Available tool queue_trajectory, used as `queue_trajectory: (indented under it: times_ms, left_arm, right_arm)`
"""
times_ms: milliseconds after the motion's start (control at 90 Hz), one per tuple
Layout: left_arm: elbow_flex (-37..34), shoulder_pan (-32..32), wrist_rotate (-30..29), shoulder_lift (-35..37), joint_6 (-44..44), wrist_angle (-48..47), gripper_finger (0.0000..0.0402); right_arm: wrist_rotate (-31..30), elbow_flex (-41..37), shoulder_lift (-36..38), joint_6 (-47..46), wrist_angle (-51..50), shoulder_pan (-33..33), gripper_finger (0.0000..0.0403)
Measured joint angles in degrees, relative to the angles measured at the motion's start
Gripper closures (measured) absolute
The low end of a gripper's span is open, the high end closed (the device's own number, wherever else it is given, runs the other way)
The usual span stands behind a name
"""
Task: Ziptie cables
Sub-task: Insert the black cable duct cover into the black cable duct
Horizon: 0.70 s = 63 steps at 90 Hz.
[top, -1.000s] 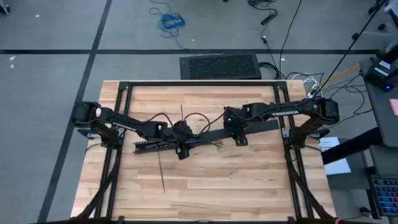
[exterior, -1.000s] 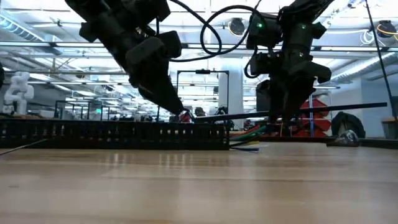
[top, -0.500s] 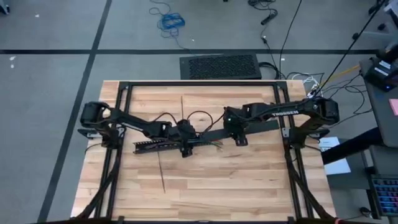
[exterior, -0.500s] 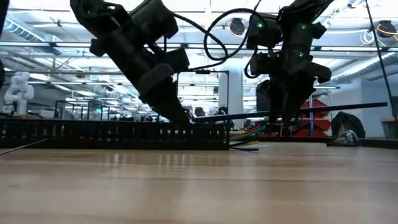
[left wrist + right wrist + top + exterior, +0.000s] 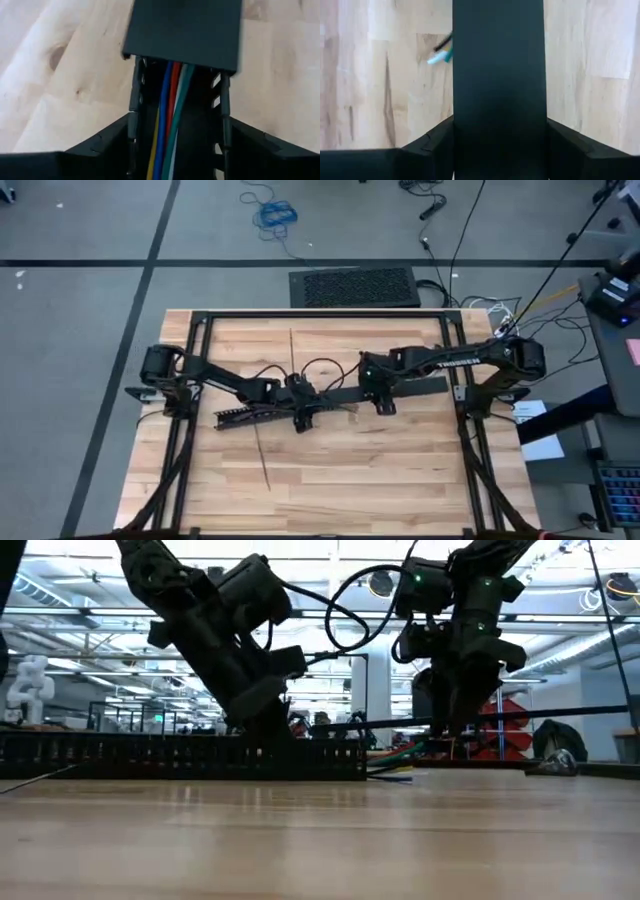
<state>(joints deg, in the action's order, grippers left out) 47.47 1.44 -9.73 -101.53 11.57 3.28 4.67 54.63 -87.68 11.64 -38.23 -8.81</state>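
A long black slotted bar (image 5: 245, 416) lies flat on the wooden table, left of centre. The cables (image 5: 167, 125), thin yellow, blue, red and green wires, run inside its channel. Their ends (image 5: 395, 757) stick out past the bar's right end. My left gripper (image 5: 300, 418) is down over the bar, right of its middle, shut on its walls. My right gripper (image 5: 383, 402) is shut on a flat black cover strip (image 5: 340, 395). The strip's left end (image 5: 182, 35) hangs over the channel just ahead of my left gripper. My left gripper has one finger (image 5: 112, 142) against each outer side wall of the slotted bar (image 5: 136, 120), right of the bar's middle. It comes slanting down from the table's left, straddling the channel. The bar stays flat on the table. My right gripper pinches the cover strip by its two long edges (image 5: 457, 125), about midway along it. The fingers point down and lie across the strip. The strip (image 5: 560, 714) hangs nearly level, clear of the table.
Two thin black zip tie strips lie loose on the wood, one (image 5: 292, 352) toward the far edge and one (image 5: 260, 462) nearer the front. A black metal frame (image 5: 320, 315) borders the table. Bare wood spreads across the near half.
My left arm has swung in, and its gripper has shifted a little toward the table's right along the slotted bar and tipped steeper over it. My right gripper and the cover strip have kept still.
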Motion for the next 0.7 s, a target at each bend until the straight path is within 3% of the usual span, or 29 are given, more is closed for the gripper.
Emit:
queue_trajectory:
  times_ms: [233, 700]
  left_arm:
    - [0.02, 0.51, -0.56, -0.29, -1.74, 0.69, 0.0174]
    - [-0.03, 2.17, -0.23, -0.38, -2.41, -0.08, 0.0178]
  right_arm:
    - [0.09, 0.0, 0.0, 2.49, 2.75, -0.02, 0.0183]
    - [1.68, 0.0, -2.95, -0.2, 4.25, -0.94, 0.0183]
